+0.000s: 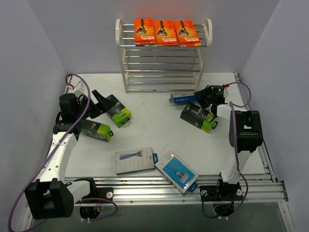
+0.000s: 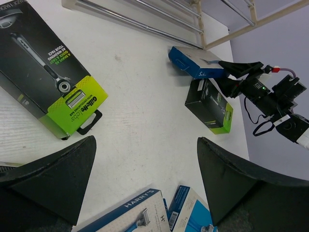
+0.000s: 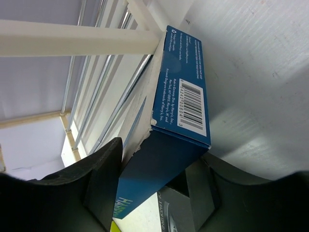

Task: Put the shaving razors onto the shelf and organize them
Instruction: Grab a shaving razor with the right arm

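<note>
Nearest the arm bases, two flat Harry's packs lie face up on the table [image 1: 145,140]: a grey one [image 1: 134,160] and a light-blue one [image 1: 176,171], side by side with their corners almost meeting.

Farther in on the left, the left claw [image 2: 146,141] hangs above bare table with its fingers spread wide and nothing between them. Two black-and-lime Gillette Labs boxes lie flat close by, one [image 1: 118,110] just ahead of it and one [image 1: 94,130] beside the arm.

On the right, the right claw [image 3: 161,159] is closing its fingers around a dark-blue Harry's pack [image 1: 185,99], which is turned on edge. Whether that pack is clear of the table is hard to judge. A third Gillette Labs box [image 1: 199,117] lies right beside that claw.

At the back stands the shelf [image 1: 126,72], with three orange razor cards [image 1: 166,32] in a row on its top tier.
</note>
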You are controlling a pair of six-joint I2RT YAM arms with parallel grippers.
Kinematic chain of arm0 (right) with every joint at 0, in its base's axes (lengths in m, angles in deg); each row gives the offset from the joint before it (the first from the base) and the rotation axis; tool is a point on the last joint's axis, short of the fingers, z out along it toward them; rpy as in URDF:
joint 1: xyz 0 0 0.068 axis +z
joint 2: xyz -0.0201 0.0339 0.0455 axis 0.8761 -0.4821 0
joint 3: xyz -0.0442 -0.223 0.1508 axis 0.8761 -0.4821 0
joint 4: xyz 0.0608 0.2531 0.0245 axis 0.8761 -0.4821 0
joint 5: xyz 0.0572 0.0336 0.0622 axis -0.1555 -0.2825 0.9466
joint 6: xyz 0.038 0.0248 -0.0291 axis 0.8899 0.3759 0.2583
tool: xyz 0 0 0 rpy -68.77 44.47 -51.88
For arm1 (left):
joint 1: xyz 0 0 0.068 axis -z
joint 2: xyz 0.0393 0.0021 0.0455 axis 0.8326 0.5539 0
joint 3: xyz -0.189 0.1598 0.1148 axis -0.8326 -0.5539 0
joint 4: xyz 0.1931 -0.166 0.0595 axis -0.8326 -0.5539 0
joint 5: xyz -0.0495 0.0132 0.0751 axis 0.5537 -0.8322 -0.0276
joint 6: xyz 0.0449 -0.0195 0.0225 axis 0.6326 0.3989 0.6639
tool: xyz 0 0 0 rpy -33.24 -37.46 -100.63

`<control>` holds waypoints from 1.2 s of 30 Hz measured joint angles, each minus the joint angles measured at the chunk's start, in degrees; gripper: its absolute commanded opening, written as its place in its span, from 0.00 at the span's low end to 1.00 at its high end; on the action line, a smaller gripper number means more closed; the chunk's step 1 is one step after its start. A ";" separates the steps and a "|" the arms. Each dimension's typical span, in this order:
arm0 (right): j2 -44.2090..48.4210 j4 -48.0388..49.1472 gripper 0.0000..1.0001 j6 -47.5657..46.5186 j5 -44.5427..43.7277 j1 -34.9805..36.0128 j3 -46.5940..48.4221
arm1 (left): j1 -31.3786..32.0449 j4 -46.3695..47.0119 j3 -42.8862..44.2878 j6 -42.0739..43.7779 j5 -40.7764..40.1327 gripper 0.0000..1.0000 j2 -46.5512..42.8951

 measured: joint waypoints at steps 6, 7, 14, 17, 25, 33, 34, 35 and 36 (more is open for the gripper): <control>3.15 0.85 0.08 1.57 1.29 0.07 -2.78 | -0.02 -0.48 0.00 0.66 -1.11 0.94 0.00; 4.04 0.83 0.06 1.77 1.51 0.07 -3.17 | -0.02 -0.70 0.00 0.79 -1.40 0.94 -0.02; 11.85 -0.11 0.00 2.05 2.23 0.17 -4.57 | 0.00 -1.27 0.00 1.14 -2.40 0.94 -0.02; 14.73 -1.70 0.00 1.22 2.10 0.50 -4.57 | -0.02 -1.75 0.00 1.57 -3.26 0.94 -0.11; 21.07 -6.78 0.00 -1.38 2.58 0.76 -4.61 | 0.24 -3.48 0.87 4.15 -5.44 0.94 -0.68; 29.88 -13.09 0.00 -5.09 6.86 2.19 -5.95 | 11.78 -6.62 3.76 12.15 -10.45 0.94 -2.14; 30.73 -13.90 0.00 -5.70 7.72 2.38 -5.95 | 15.17 -7.48 4.24 14.47 -12.35 0.94 -2.67; 31.50 -14.60 0.00 -6.29 8.63 2.43 -5.95 | 18.25 -8.07 4.63 16.46 -14.47 0.94 -3.23; 32.11 -15.28 0.00 -6.93 9.70 2.45 -5.95 | 21.46 -8.46 4.87 18.40 -16.76 0.94 -3.82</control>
